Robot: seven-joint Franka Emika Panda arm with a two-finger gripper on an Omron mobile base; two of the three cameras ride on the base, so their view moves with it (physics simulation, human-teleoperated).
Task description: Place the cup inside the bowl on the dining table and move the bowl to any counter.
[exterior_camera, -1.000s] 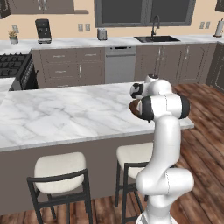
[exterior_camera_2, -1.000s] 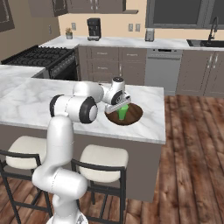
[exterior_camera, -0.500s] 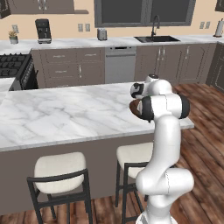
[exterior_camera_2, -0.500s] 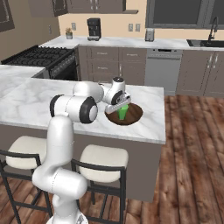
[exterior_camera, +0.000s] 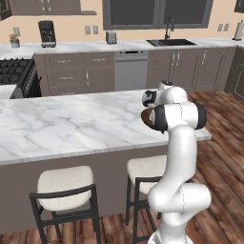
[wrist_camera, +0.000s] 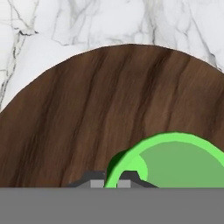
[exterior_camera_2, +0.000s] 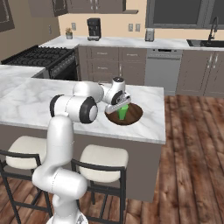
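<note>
The green cup (exterior_camera_2: 123, 112) stands upright inside the dark brown bowl (exterior_camera_2: 132, 116), near the right end of the dining table (exterior_camera_2: 26, 103). My gripper (exterior_camera_2: 119, 105) reaches down onto the cup and is shut on its rim. In the hand view the cup's rim (wrist_camera: 175, 138) curves between my fingertips (wrist_camera: 111, 180), with the bowl's wood floor (wrist_camera: 100, 109) beyond and marble (wrist_camera: 87, 22) past it. From the left base view my arm hides most of the bowl (exterior_camera: 146, 117), and the cup is behind the arm.
The wall counter (exterior_camera: 95, 46) runs along the back with a black sink (exterior_camera: 170, 42), faucet and coffee maker (exterior_camera: 46, 33). A stove (exterior_camera_2: 39, 56) stands left. Cream stools (exterior_camera_2: 105, 159) sit under the table's near edge. Wood floor (exterior_camera_2: 192, 144) lies to the right.
</note>
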